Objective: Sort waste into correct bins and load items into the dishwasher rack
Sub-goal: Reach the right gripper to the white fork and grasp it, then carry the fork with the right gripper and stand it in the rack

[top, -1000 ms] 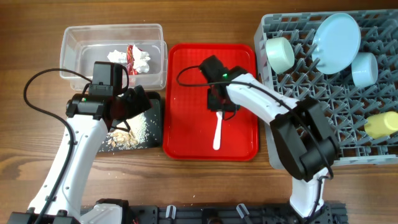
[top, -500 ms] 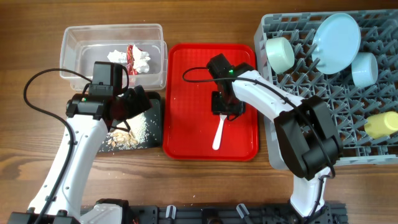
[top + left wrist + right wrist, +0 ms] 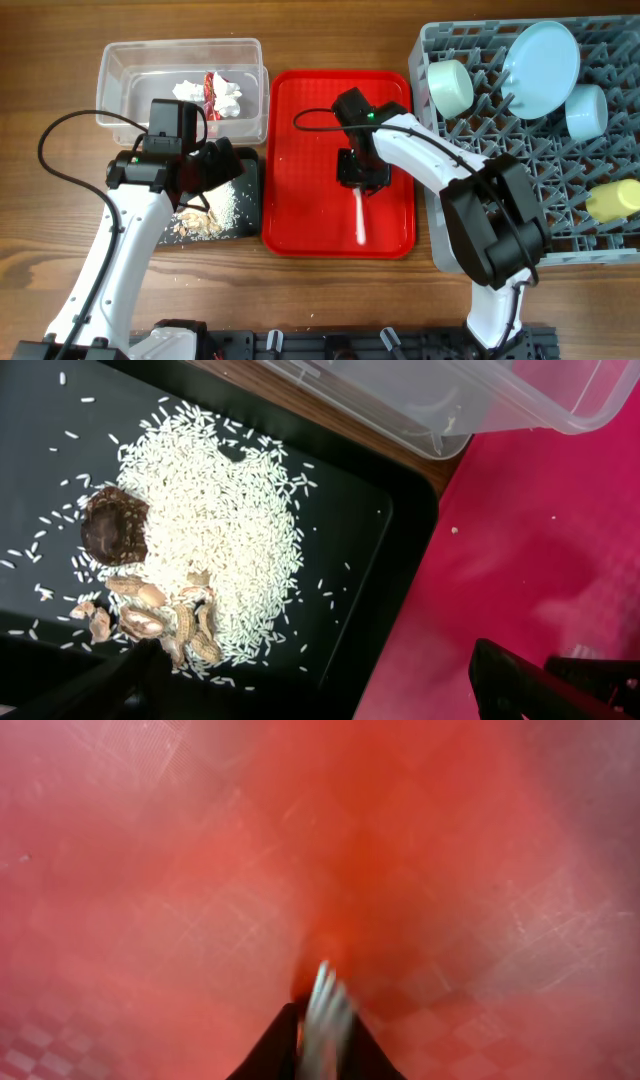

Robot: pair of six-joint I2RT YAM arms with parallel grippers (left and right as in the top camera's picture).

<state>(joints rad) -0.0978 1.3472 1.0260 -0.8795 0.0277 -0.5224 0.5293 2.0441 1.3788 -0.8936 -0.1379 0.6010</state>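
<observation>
The big grey dishwasher rack [image 3: 520,150] is parked at 3 o'clock on the table [image 3: 50,100]. It's already loaded with the light blue plate [image 3: 541,55] at its 12, the pale green bowl [image 3: 451,87] at 10, the light blue bowl [image 3: 586,110] at 2 and the yellow cup [image 3: 613,201] at 4. The red tray [image 3: 300,200] is laid dead centre. The clear tub [image 3: 130,70] is sat at 10 o'clock, with the black tray [image 3: 250,195] at 8 o'clock, just beside the red one. Over the red tray, the right gripper [image 3: 360,183] is seen with its jaws clenched on the top end of a white plastic utensil [image 3: 359,215]. It's too blurred for fork or spoon to be told. The left gripper [image 3: 330,680] is held above the black tray's 3 o'clock edge, jaws spread wide with nothing between them. Food scraps [image 3: 210,530] (rice, shells, a brown lump) are piled in the black tray. Crumpled tissue [image 3: 188,90] and the red wrapper [image 3: 212,88] are dumped in the tub.
</observation>
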